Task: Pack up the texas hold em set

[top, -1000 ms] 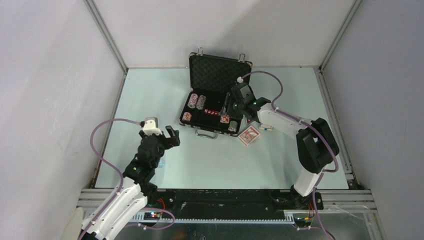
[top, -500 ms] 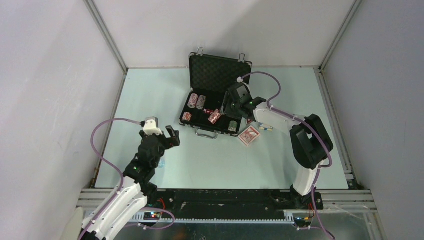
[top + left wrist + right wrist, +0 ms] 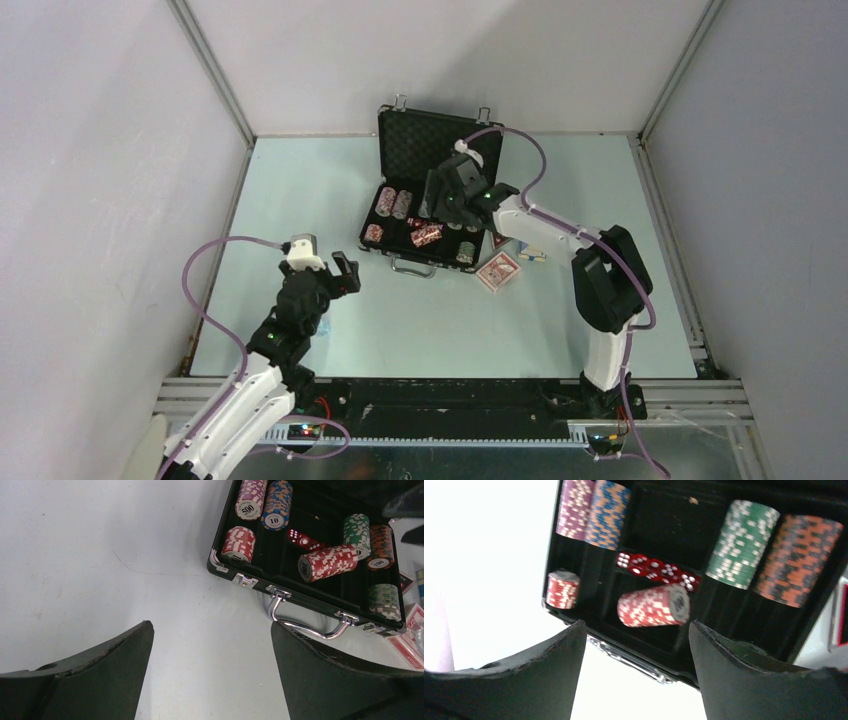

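The black briefcase point(image 3: 428, 138) lies open at the far middle of the table point(image 3: 300, 200), its lid standing upright. In its tray a purple chip stack point(image 3: 574, 507) and a blue-and-orange one point(image 3: 608, 512) sit side by side at the back left. A short red-and-white stack point(image 3: 563, 589) is at the front left, and a green stack point(image 3: 741, 542) and an orange-and-black stack point(image 3: 796, 560) are on the right. A row of red dice point(image 3: 656, 570) runs across the middle. Just in front of the dice a red-and-white stack point(image 3: 651, 606) lies on its side. A red card deck point(image 3: 499, 271) rests on the table just right of the case.

A second ago the right claw point(image 3: 635, 630) was at the tray's right end with that red-and-white stack at its tips. Now it hangs over the middle, spread wide and gripping nothing, with the stack lying loose below it. The left claw point(image 3: 210, 625) has not moved; it hovers wide open over bare table, well short of the case.
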Available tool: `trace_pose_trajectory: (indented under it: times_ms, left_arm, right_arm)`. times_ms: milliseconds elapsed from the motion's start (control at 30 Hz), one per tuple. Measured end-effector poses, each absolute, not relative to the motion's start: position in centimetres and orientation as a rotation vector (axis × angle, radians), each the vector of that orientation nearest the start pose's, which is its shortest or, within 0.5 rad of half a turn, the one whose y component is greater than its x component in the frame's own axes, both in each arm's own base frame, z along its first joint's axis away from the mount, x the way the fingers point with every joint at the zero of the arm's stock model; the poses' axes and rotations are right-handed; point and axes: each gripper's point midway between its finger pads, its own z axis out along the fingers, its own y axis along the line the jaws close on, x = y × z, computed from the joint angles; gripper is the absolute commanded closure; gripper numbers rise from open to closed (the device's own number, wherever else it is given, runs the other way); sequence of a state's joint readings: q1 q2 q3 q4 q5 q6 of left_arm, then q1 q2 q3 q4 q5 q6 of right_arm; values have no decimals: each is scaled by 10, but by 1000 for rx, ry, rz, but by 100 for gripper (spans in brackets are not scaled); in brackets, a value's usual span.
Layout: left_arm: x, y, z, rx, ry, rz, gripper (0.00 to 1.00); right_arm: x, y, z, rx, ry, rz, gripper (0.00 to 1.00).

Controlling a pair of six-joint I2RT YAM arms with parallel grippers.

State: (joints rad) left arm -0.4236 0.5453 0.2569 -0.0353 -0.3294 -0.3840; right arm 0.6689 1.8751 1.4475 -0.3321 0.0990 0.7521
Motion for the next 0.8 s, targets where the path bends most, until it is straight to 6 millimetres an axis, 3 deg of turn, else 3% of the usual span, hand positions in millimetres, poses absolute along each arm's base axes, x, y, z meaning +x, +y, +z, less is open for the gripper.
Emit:
trace_pose_trajectory:
  times_ms: [100,200,567,800]
  left_arm:
    - [260,-71,124,-186,1875,-243,5]
    - [260,-71,124,-186,1874,-243,5]
    - [260,-71,125,-188,1868,-245,5]
    - [260,-70,126,-192,1865,-242,5]
  right_arm:
    - [399,340,137,180,2361,569,18]
    - [397,348,137,272,2353,544,21]
    - [374,343,86,633,2386,498,32]
    - [384,349,68,723,2364,532,35]
